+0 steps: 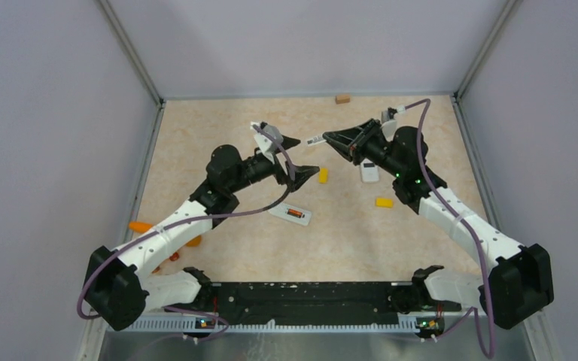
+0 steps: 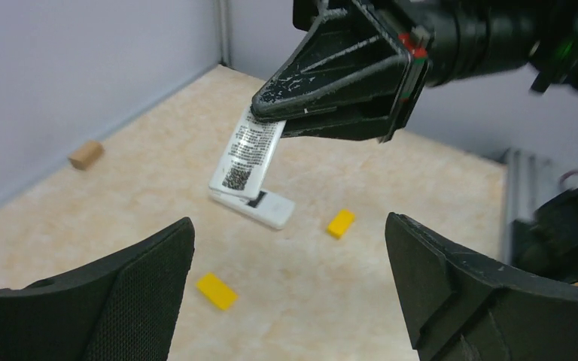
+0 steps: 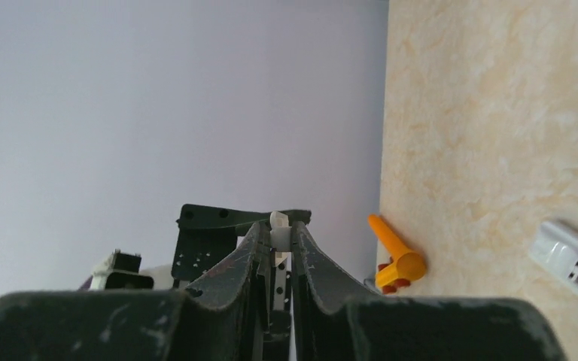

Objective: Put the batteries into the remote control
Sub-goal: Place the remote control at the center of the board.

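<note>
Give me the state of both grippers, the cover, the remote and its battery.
left gripper: open, empty.
right gripper: shut on the cover.
cover: off the remote, held in the air, label showing.
remote: lying flat, back up, compartment uncovered.
battery: sitting in the remote's compartment.

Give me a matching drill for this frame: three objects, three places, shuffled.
Objects:
1. remote control
2. labelled white piece
3. brown block

Places:
a. by the far wall
b. lifted off the table
c. flat on the table, battery in its recess

Pairs: 1-c, 2-b, 3-a
</note>
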`<state>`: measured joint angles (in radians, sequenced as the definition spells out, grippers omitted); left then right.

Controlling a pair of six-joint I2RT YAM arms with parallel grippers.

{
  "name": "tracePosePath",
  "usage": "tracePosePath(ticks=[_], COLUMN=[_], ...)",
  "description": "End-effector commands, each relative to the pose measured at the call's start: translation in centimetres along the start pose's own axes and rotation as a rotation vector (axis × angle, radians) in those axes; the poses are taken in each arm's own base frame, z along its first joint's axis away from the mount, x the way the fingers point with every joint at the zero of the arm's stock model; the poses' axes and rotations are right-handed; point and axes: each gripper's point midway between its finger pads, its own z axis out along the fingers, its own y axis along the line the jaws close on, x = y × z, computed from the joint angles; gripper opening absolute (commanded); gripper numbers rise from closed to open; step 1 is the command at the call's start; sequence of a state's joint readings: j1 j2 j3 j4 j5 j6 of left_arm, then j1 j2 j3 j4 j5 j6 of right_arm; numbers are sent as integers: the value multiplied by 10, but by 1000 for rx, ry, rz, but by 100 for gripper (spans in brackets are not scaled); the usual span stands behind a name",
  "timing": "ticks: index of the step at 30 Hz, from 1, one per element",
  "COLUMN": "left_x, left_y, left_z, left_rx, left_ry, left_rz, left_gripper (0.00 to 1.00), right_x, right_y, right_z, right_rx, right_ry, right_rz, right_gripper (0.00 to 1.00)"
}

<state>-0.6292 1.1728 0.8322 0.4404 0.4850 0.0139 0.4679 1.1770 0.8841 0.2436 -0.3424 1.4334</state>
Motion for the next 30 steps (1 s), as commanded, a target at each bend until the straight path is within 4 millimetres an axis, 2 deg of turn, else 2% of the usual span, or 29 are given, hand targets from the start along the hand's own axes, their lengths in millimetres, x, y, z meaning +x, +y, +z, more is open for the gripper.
tracePosePath(ticks=[1,2,6,9,12,14,16,20,25,30], left_x=[-53,-58,-66,-85,-101,-107,-105,-97,-102,-98], left_y=[-14,-16,0,-4,-2,-3,-2,3,1,2], left_z=[-8,-7,-1,-2,-3,0,4,9,9,12], left_rx=[4,23,-30,86,153,189,182,147,171,179], left_ry=[-120,-122,-96,-166,-228,-225,-207,-183,-184,-169], left_rz=[-537,-597,-902,-1032,-1141,-1166,-1193,-1211,-1224,-1272], left_gripper=[99,99,99,98,85,77,69,62,53,47], right_x=[-18,-19,-15,-7,-2,0,1,3,5,6], right_y=[30,34,51,63,70,73,75,77,69,65], right_z=[-11,-13,-18,-23,-29,-32,-35,-36,-31,-25], right_rx=[-109,-127,-223,-296,-326,-333,-344,-353,-337,-332], right_ry=[-128,-136,-125,-93,-72,-68,-67,-55,-34,-16], right_rz=[-170,-184,-214,-228,-244,-248,-245,-232,-217,-222], right_gripper=[0,0,0,0,0,0,0,0,0,0])
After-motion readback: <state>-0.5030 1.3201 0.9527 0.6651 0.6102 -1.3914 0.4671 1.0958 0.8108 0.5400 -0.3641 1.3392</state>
